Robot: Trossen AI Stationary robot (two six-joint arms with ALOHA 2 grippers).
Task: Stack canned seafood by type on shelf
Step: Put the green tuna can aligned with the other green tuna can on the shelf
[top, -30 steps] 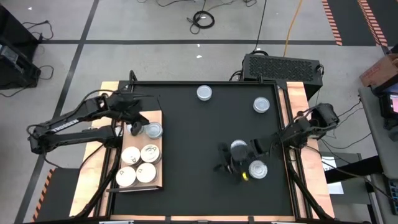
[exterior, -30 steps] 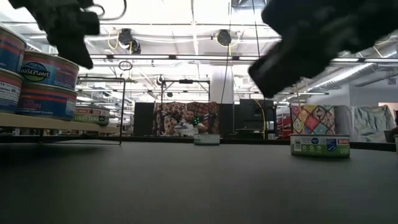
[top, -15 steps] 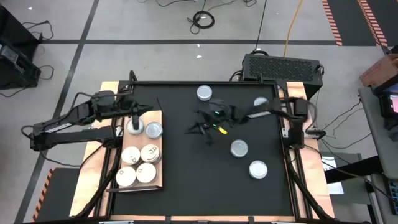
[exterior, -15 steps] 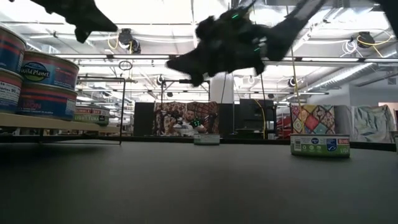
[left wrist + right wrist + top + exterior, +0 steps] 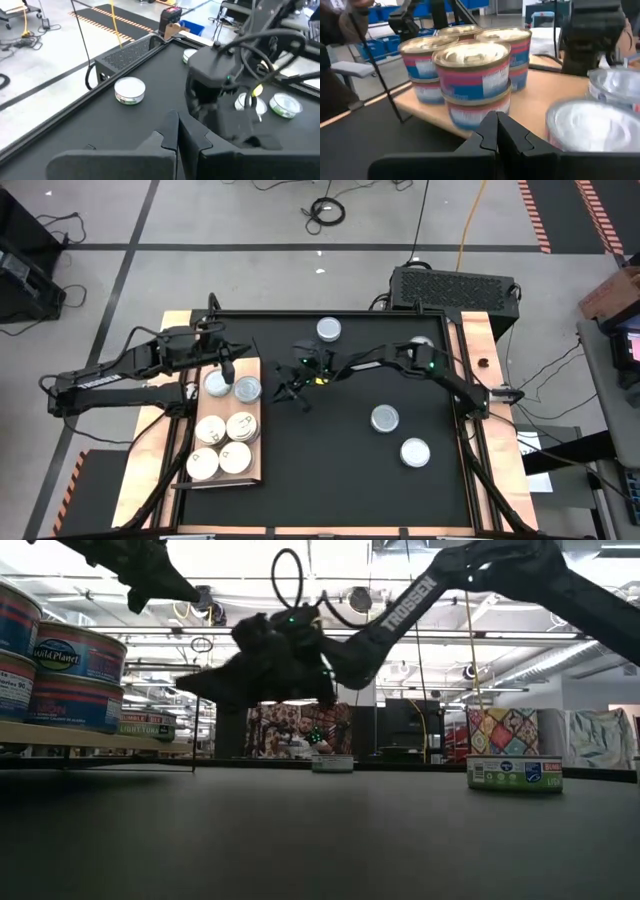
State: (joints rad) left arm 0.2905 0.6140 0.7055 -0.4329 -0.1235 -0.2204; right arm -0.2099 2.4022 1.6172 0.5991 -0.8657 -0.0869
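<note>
Right gripper (image 5: 293, 392), fingers clenched and empty, hovers mid-bench just beside the shelf (image 5: 255, 470). Nearest loose tin (image 5: 328, 330) lies at 1 o'clock. Left gripper (image 5: 226, 370), fingers clenched, over silver-topped tins (image 5: 247, 389).

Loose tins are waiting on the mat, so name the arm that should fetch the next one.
Right, probably. The right gripper hangs over the mat, nearest the far silver-topped tin, and the other loose tins lie on its side. The left gripper is over the shelf, farther off.
</note>
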